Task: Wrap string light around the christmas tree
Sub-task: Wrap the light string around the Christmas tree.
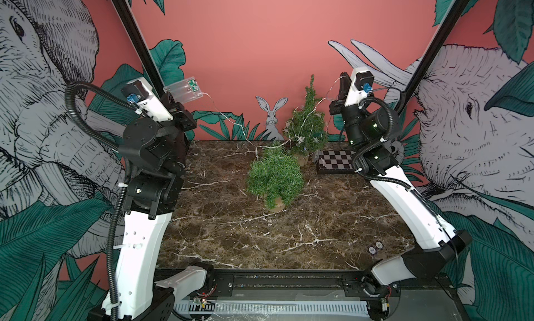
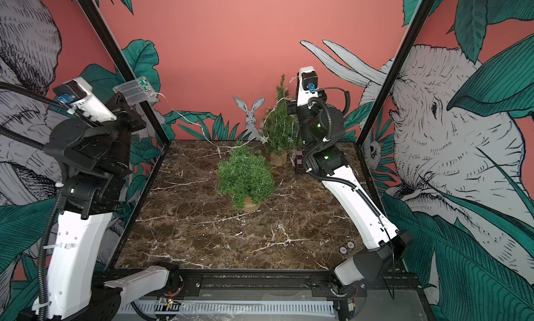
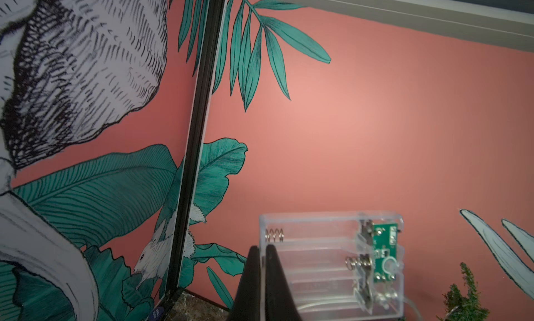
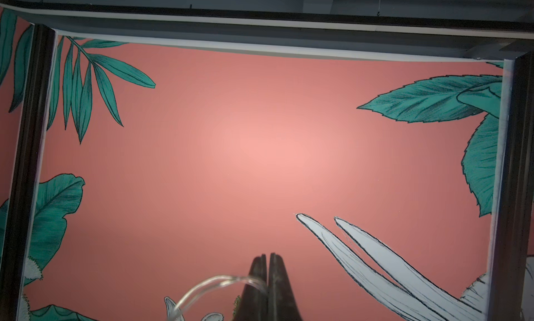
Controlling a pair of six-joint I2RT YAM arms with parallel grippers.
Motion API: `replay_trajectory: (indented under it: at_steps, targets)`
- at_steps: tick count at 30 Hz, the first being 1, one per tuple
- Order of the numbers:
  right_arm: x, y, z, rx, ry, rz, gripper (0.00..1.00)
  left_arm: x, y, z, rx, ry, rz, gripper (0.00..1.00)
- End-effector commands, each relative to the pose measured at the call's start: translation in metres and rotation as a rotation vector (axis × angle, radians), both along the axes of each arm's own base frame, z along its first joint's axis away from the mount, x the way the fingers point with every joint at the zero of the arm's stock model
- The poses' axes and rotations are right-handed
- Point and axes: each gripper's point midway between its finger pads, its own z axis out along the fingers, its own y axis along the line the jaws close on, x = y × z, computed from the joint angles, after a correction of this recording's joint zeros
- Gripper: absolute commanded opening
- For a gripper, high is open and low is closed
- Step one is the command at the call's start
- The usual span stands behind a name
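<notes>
My left claw [image 3: 262,249] is raised at about 10 o'clock from the middle of the table [image 1: 231,232]. It is pinched narrow on one end wall of the clear battery box [image 3: 329,264]. Through the box's walls I see bare springs and metal contacts in its bays, and a green circuit board at the far end.

The string light [image 1: 228,115] leaves that box and sags towards the back edge of the table. It then loops loosely around the rear christmas tree [image 1: 306,126] at about 1 o'clock, with small stars hanging low in the branches. From there the wire climbs to my right claw [image 4: 267,257], raised just beside the tree's tip, whose fingers are closed tight on the thin strand.

That tree stands upright in a tan pot [image 1: 300,160]. A bushier second tree [image 1: 274,176] sits in its own tan pot [image 1: 276,204] near the table's centre. I cannot tell whether the wire touches its top. A checkered board [image 1: 336,160] lies at 2 o'clock, just beside the rear pot.
</notes>
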Motion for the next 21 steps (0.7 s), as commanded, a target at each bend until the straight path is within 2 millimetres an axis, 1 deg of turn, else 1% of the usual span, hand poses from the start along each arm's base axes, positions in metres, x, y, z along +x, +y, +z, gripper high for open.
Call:
replay_trajectory:
  at_steps: [1,4,6,7,9,11,13,14,16,19,21]
  targets:
    - [-0.030,-0.013,0.041,0.081,-0.170,0.026,0.00,-0.030,0.001,0.037,-0.019,-0.112,-0.049,0.00]
    - [-0.025,-0.014,0.044,0.073,-0.169,0.001,0.00,-0.040,-0.003,0.051,-0.020,-0.151,-0.088,0.00]
    - [-0.018,-0.010,0.043,0.054,-0.149,-0.008,0.00,-0.037,-0.004,0.054,-0.004,-0.145,-0.083,0.00]
    - [-0.012,-0.008,0.041,0.045,-0.134,-0.015,0.00,-0.032,-0.006,0.052,0.013,-0.125,-0.081,0.00]
    - [-0.004,-0.003,0.037,0.028,-0.118,-0.021,0.00,-0.015,-0.012,0.042,0.037,-0.063,-0.092,0.00]
    - [0.004,0.001,0.032,0.018,-0.105,-0.022,0.00,0.005,-0.024,0.030,0.068,-0.003,-0.127,0.00]
    - [0.009,0.004,0.029,0.010,-0.092,-0.023,0.00,0.024,-0.032,0.017,0.095,0.050,-0.139,0.00]
    - [0.018,0.009,0.023,-0.003,-0.074,-0.024,0.00,0.034,-0.034,0.011,0.106,0.079,-0.134,0.00]
    - [0.029,0.015,0.014,-0.027,-0.050,-0.030,0.00,0.051,-0.036,-0.002,0.123,0.125,-0.121,0.00]
    - [0.040,0.023,0.006,-0.073,-0.010,-0.033,0.00,0.071,-0.036,-0.015,0.144,0.174,-0.105,0.00]
    - [0.048,0.026,0.002,-0.089,0.019,-0.035,0.00,0.081,-0.031,-0.019,0.131,0.190,-0.094,0.00]
